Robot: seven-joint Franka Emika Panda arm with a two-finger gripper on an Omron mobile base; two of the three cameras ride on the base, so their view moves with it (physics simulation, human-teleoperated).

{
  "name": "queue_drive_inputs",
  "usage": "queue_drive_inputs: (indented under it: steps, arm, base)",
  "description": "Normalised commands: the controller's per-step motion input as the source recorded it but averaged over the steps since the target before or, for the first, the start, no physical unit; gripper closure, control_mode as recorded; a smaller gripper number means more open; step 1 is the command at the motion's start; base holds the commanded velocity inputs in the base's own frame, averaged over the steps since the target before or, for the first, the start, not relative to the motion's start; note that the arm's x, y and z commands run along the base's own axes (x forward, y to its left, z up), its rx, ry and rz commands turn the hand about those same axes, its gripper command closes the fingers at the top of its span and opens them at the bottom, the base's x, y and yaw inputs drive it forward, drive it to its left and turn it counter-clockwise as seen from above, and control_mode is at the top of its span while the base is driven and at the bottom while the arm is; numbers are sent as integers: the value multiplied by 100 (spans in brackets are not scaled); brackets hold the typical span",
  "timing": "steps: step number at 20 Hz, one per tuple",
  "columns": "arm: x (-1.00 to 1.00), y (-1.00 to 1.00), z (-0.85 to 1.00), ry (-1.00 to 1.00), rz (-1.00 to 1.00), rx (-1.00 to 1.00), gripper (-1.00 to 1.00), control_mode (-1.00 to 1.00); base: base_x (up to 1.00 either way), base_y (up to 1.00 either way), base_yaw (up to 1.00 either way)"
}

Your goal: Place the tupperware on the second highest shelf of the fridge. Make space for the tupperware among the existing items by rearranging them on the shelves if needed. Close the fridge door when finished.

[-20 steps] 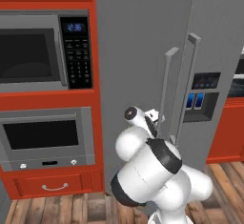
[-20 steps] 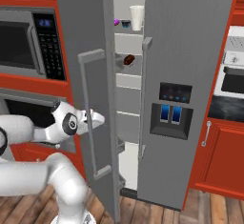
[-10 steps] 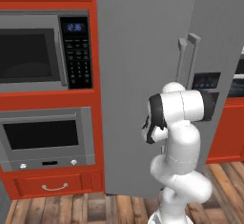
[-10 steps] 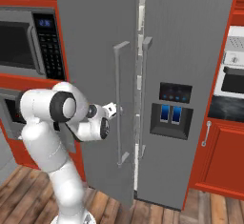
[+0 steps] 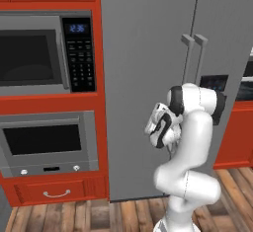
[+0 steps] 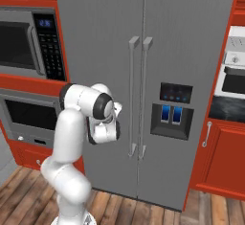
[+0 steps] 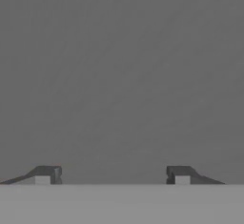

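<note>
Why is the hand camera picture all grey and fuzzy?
Hand view: the camera faces the plain grey fridge door up close, so no edges or shadows show, just soft grain. Right base view: sharp, evenly lit, with the blue dispenser lights glowing.

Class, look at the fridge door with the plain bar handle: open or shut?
Shut. The fridge door lies flush beside the dispenser door, their handles paired, no interior showing.

I see the fridge door (image 6: 103, 75) shut flush, blocking centre frame; my gripper (image 7: 112, 175) faces its bare grey face (contact unclear), jaws apart, with free floor (image 6: 158, 209) at bottom of frame.
</note>
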Motion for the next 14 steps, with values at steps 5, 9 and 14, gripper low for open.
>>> queue_drive_inputs:
  steps: [5, 9, 14]
  arm:
    - [98, 0, 76, -7, 36, 0, -100, -100]
    - [67, 0, 100, -3, 28, -7, -100, -100]
    - [12, 20, 86, -16, 20, -14, -100, -100]
  base:
    - [0, 0, 0]
    - [0, 0, 0]
    - [0, 0, 0]
